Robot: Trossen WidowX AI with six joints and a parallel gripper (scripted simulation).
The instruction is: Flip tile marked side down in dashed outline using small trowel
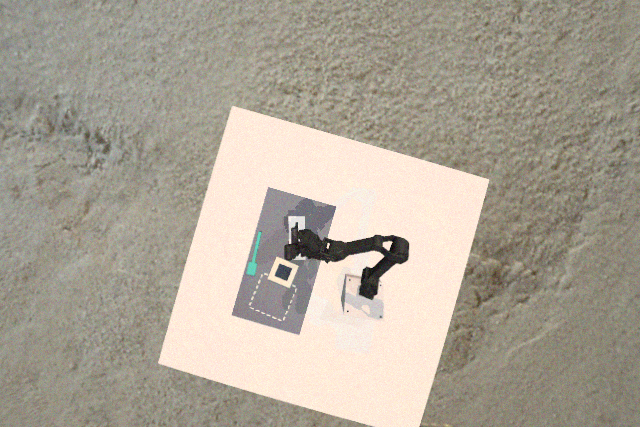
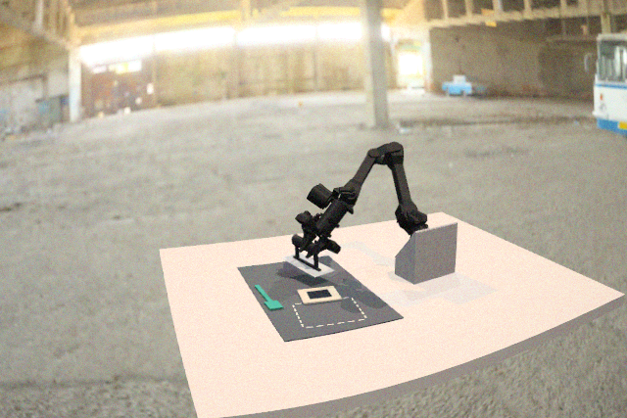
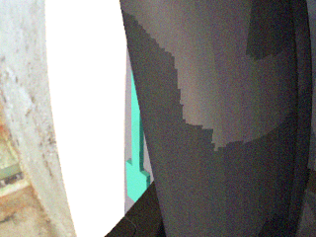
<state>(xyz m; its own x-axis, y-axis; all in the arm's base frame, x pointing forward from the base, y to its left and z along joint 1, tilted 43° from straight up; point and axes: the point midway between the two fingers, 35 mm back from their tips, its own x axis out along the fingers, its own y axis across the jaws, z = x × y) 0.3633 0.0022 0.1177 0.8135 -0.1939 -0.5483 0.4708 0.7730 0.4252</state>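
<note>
Marked tile waits unturned at the edge of its target as the hand grips a white slab.
Nearest, the dashed outline [image 1: 250, 307] [image 2: 304, 326] borders the tile [image 1: 282, 271] [image 2: 319, 294], which lies flat on the mat [image 1: 273, 200] [image 2: 283, 324] [image 3: 127, 118], its dark square, apparently the marked side, facing up. The green trowel [image 1: 251, 269] [image 2: 273, 304] [image 3: 137, 185], presumably the tool named, lies ungripped beside the tile, on the side away from the arm's base. Beyond the tile, the hand [image 1: 294, 238] [image 2: 308, 261] is clamped on the white slab [image 1: 296, 219] [image 2: 327, 269], which appears raised off the mat. By all signs the job is barely begun: freeing the hand, taking up the trowel, turning the tile into the outline, laying the tool down and withdrawing all remain.
</note>
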